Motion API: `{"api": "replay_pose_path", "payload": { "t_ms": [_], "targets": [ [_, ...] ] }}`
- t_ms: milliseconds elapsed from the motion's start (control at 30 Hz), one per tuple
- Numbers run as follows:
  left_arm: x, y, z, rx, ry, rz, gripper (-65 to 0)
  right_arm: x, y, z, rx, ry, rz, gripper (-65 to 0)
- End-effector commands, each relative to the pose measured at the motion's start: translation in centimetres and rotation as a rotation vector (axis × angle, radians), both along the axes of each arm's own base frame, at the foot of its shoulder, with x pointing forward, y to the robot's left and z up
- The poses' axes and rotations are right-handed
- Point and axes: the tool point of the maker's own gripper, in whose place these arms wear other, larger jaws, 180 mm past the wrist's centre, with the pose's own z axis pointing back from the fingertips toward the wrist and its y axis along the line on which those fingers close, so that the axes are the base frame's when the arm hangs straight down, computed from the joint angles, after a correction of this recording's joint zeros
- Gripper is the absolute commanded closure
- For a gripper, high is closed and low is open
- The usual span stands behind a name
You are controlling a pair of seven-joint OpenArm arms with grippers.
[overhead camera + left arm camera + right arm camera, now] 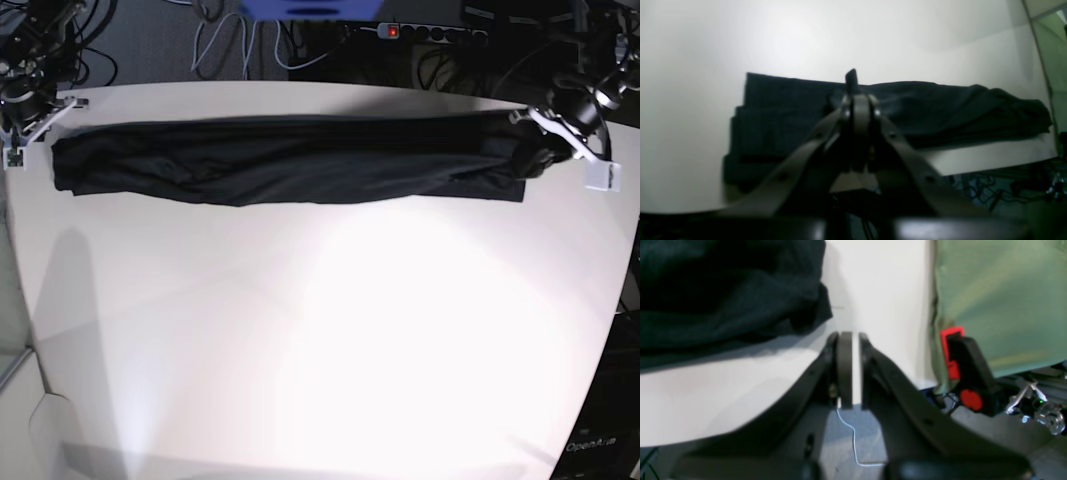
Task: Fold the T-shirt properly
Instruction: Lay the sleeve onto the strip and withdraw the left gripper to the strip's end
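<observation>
While both end effectors sit closed, T-shirt (290, 160) stretches lengthwise between them

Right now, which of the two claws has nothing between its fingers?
The right gripper: white table shows through the slit between its fingers. The left gripper is closed, seemingly with a tuft of the black T-shirt poking from its tips.

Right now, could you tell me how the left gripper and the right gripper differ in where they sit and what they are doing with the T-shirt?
The left gripper sits over the T-shirt, its jaws pressed together with a dark tab sticking up between them; whether that is cloth is unclear. The right gripper sits beside the shirt's bunched end, off the cloth, jaws nearly shut on nothing. In the base view the left gripper is at the shirt's right end, the right gripper at its left. Both hang over the table's far corners.
</observation>
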Motion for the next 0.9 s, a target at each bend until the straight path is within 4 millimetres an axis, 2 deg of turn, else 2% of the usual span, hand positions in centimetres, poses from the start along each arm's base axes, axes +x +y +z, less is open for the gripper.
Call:
{"api": "replay_pose_path", "payload": {
  "t_ms": [0,100,233,400,700,867],
  "targets": [
    [0.2,0.6,1.1,0.011,-0.037,0.004,0.0,0.6,-0.6,1.1,-0.028,-0.032,0.007,-4.4],
    [-0.2,1.4,1.1,0.026,-0.029,0.025,0.0,0.6,-0.6,1.1,-0.028,-0.032,0.007,-4.4],
    [-0.5,2.1,0.0,0.021,0.0,0.044,0.0,0.6,-0.6,1.1,-0.028,-0.032,0.007,-4.4],
    [-0.6,2.3,-0.4,0.026,0.012,0.049,0.0,0.6,-0.6,1.1,-0.028,-0.032,0.007,-4.4],
    [-1.2,3.2,-1.7,0.143,0.044,0.049,0.0,0.6,-0.6,1.1,-0.028,-0.032,0.007,-4.4],
    [-1.6,2.5,-2.5,0.163,0.063,0.03,0.0,0.6,-0.6,1.1,-0.028,-0.032,0.007,-4.4]
  ]
}}
